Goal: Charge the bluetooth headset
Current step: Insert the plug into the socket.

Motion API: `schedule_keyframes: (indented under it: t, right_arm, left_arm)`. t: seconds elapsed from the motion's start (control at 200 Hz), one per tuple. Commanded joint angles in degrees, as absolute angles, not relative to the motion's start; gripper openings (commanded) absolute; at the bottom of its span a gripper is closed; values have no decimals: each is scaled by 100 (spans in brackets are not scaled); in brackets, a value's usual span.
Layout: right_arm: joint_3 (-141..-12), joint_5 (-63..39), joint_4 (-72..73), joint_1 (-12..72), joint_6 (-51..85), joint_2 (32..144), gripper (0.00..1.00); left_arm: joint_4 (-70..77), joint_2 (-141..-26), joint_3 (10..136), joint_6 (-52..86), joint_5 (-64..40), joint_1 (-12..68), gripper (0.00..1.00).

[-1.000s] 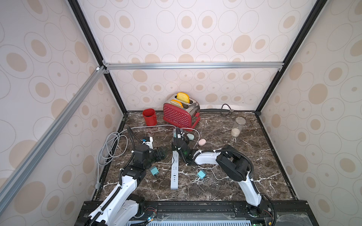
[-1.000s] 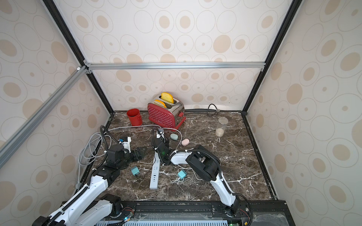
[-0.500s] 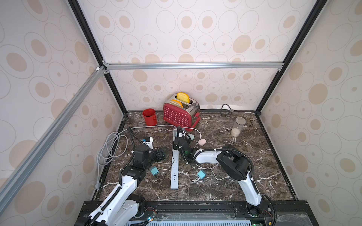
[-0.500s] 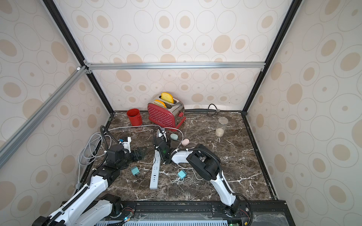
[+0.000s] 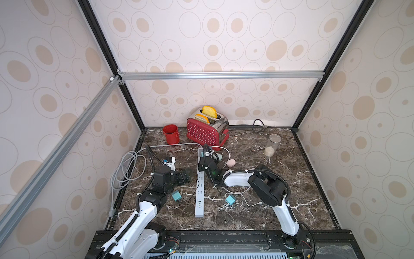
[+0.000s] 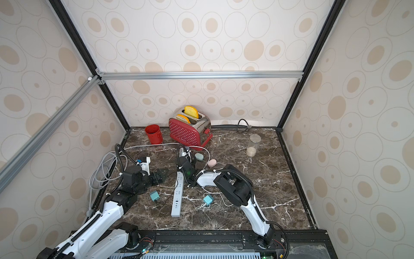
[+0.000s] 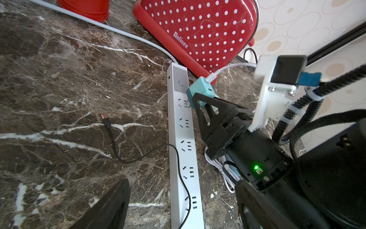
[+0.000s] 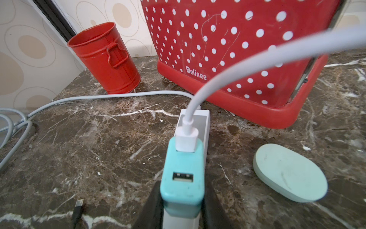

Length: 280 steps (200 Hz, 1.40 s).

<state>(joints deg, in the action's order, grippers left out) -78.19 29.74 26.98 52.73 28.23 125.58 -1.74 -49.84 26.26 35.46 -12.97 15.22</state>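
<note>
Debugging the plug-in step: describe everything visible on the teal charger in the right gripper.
The teal charger is a small glossy plastic block with rounded corners. One USB port takes a white cable; the other is empty. The right gripper clamps its sides, tilted over the power strip, prongs partly exposed at the end socket.

open desk (image 5: 313, 197) near the jar (image 5: 272, 145) and along the front. toaster (image 5: 205, 132) and cup (image 5: 170, 134) wall in the strip's (image 5: 200, 190) far end, where the right pincer (image 8: 183, 198) clamps an adapter (image 8: 183, 176); a green case (image 8: 289, 172) lies just beside, a black cable (image 7: 106, 120) crosses the strip
</note>
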Motion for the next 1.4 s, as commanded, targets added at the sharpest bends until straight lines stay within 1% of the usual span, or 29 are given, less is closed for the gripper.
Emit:
schedule_keyframes:
  t: [0.0,0.285,0.486,0.611,0.726,0.841,1.047,1.297,1.397]
  right_arm:
    - [-7804,3013,2634,5240,2967,12654,14]
    - [-7734,3120,2467,5308,3205,12688,13]
    - [-7980,3271,2268,5408,3134,12908,13]
    - [-7972,3456,2391,5458,3079,12973,13]
    - [-7765,3541,2928,5533,2828,12913,13]
    - [-7564,3533,3288,5575,2582,12670,13]
    - [-7476,3452,3287,5572,2418,12292,13]
    - [-7585,3190,3540,5479,2273,12431,14]
    - [-7680,3199,3297,5410,2430,12480,14]
  left_arm:
    - [-36,-4874,2627,3597,-1292,1556,85]
    - [-71,-4799,2618,3595,-1245,1567,85]
    - [-88,-4749,2618,3603,-1262,1569,85]
    - [-109,-4693,2601,3598,-1227,1567,85]
    - [-114,-4693,2593,3595,-1218,1564,85]
    - [-114,-4682,2602,3599,-1237,1569,85]
    - [-108,-4693,2618,3601,-1234,1574,85]
    - [-105,-4698,2594,3586,-1191,1576,85]
    - [-105,-4680,2571,3586,-1184,1582,85]
